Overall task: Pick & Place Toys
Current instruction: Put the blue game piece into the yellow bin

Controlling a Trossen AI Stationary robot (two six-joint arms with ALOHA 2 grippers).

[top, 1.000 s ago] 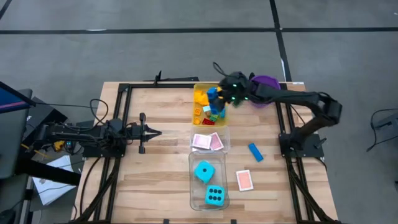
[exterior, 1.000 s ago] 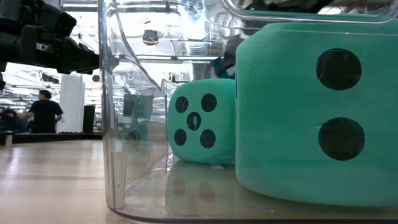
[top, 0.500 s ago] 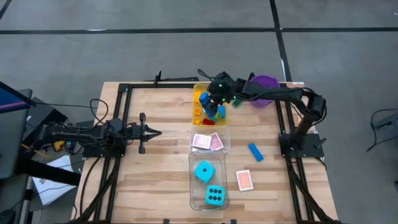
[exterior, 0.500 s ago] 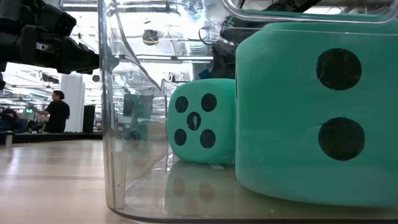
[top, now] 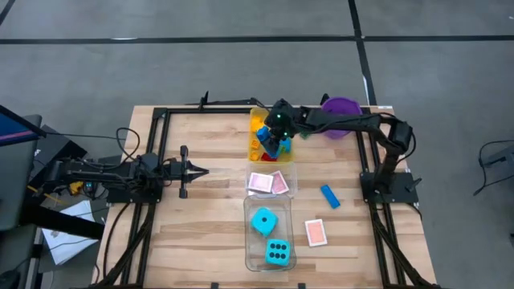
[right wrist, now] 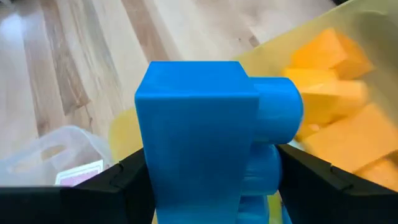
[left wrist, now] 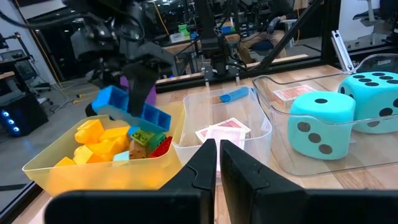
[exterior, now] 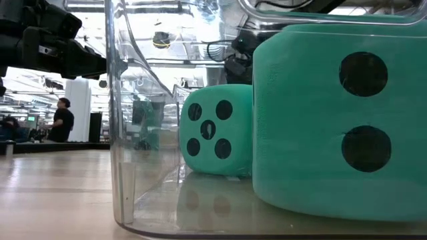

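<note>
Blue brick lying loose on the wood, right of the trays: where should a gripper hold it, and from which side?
Take the loose brick at mid-length from straight above, closing across its narrow width: it lies flat and slanted on the table, both long sides free. The right gripper, nearer, holds another brick over the yellow tray. The left gripper waits left.

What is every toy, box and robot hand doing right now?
Right gripper: shut on the long blue plastic brick, above the yellow tray.
Left gripper: shut, empty, waiting at the table's left.
Yellow tray: holding bricks.
Small clear tray: holding pink-backed cards.
Large clear tray: holding two cyan dice.
Small blue brick: loose on the table.
Pink-backed card: loose on the table.
</note>
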